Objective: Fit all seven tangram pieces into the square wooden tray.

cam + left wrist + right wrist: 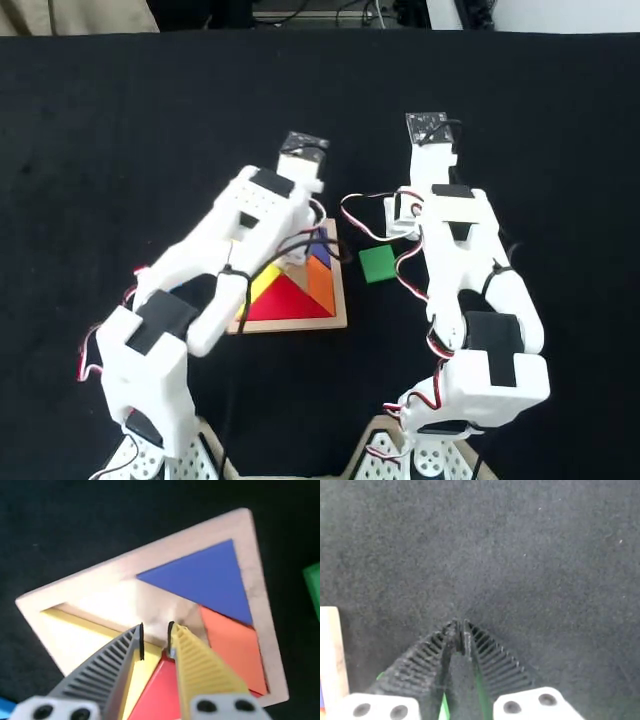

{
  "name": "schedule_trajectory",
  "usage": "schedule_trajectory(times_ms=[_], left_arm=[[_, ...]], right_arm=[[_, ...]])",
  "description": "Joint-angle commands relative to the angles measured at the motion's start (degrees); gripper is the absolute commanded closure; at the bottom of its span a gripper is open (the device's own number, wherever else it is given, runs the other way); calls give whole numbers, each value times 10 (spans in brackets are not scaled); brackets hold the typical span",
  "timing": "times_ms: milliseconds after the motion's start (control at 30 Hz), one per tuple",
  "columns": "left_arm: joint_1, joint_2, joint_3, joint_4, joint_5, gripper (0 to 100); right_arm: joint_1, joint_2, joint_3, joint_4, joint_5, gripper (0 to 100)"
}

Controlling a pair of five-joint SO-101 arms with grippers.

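The square wooden tray lies at the table's middle with a red triangle, a yellow piece, an orange piece and a blue piece in it. My left arm hangs over the tray. Its gripper stands slightly open above the bare floor, between the yellow piece, the red triangle and the blue triangle. It holds nothing. A green square lies on the cloth right of the tray, beside my right arm. The right gripper is shut and empty above the cloth.
Black cloth covers the whole table, with free room at the back and both sides. The tray's rim shows beside the right gripper. A corner of a light blue piece lies outside the tray. The green square lies just past the tray's rim.
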Motion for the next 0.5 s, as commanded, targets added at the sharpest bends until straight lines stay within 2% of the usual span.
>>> schedule_trajectory(times_ms=[0, 167, 300, 467], left_arm=[[28, -27, -3, -7, 1, 891], [23, -32, -3, -4, 1, 891], [-9, -38, -25, 10, 1, 891], [-53, -75, -125, 156, -29, 891]], right_arm=[[4, -6, -31, -7, -1, 984], [4, -6, -31, -7, -1, 984], [4, -6, -31, -6, -1, 984], [4, -7, -31, -4, -1, 986]])
